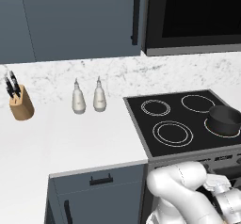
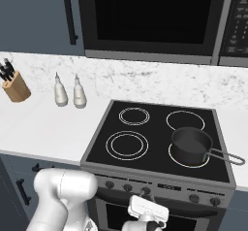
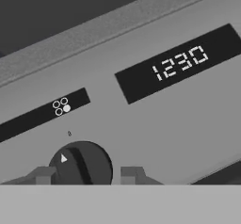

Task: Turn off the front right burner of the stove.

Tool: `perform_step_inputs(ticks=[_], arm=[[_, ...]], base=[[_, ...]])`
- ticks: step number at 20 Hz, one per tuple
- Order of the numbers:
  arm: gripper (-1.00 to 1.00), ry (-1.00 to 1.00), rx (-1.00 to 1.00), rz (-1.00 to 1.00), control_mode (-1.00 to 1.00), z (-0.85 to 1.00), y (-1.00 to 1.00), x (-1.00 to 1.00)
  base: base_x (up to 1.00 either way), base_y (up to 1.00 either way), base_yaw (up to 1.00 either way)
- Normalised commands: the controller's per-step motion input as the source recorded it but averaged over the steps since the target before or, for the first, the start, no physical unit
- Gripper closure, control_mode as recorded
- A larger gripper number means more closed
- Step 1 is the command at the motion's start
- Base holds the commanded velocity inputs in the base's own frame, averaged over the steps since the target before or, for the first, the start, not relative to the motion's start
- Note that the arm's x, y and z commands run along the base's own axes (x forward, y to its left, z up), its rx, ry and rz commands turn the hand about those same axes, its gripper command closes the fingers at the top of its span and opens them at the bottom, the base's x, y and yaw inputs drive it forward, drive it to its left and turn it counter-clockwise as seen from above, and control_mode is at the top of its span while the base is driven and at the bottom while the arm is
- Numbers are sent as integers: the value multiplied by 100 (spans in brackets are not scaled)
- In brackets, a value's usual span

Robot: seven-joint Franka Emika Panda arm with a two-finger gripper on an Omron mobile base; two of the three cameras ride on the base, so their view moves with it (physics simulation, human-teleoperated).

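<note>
Front right burner [image 2: 179, 160] at the front right corner of the cooktop, ring pale-outlined, no red glow to be made out, mostly covered by black pot [image 2: 191, 145] with its handle out toward the right edge. Stove [image 2: 160, 142] set flush into the counter, knobs in a row along the steel front panel [image 3: 141, 119] below the cooktop's front edge.

Gripper [image 3: 87, 175] down at that panel, pointing straight in at it, spread apart and straddling one knob [image 3: 80, 164]. Fingertips [image 3: 42, 175] one on each side of the knob: near side against or almost against the knob's rim, far side showing a small gap. Not yet clamped, as far as can be judged. Four-dot icon [image 3: 61, 107] just above the knob, on the black strip, one dot filled at a corner of the square; probably the mark for the front right ring, though with the hand view rolled, not certain. Clock display [image 3: 179, 63] further along the panel, toward its middle.

Relation that matters: knob dead ahead of the hand, centred between the fingers, axis running straight out of the panel along the line of approach. White pointer on the knob turned off to one side of its bar-shaped grip. Next, by judgement: close on the knob, then roll the wrist about that axis until the pointer reaches off. Risk of slipping if closed off-centre, given the uneven gaps.
</note>
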Motion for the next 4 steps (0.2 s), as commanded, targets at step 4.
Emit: perform_step_inputs(ticks=[4], arm=[[100,0,0,0,-100,0,0,0]], base=[[0,0,0]])
